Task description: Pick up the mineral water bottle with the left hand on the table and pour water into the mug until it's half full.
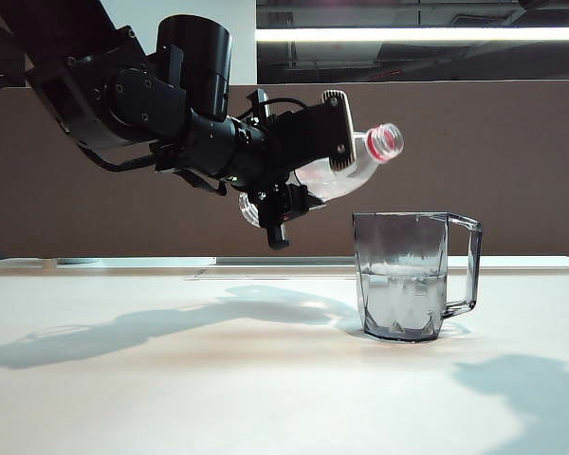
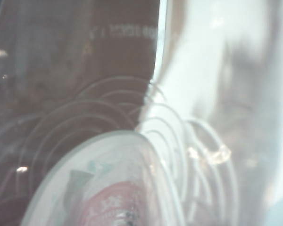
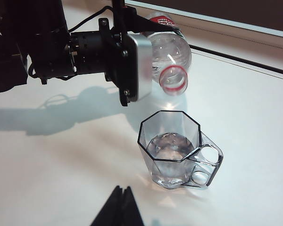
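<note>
Hanging tilted in the air above and just to the side of the mug (image 1: 405, 275), the mineral water bottle (image 1: 346, 171) points its open, red-ringed mouth slightly upward in the exterior view, near the mug's rim but not over its middle, and no stream of water shows between them. The left gripper (image 1: 303, 161) is clamped around the bottle's body, its jaws set on either side of the clear ribbed plastic; the left wrist view is filled with that plastic and a corner of the label, pressed close to the lens. The mug stands upright on the table (image 1: 171, 379), handle turned away from the arm, and water sits inside it at what looks like roughly half its height, a little above by the exterior view, though the faceted grey glass makes the exact level hard to read. Judged from this, the picking up is done and the pouring looks finished or nearly so; what seems left is to level the bottle fully and set it back down beside the mug. The right gripper (image 3: 119, 207) hangs well apart from the mug, on the near side of it in its own wrist view, with its two dark fingertips pressed together and nothing between them.
</note>
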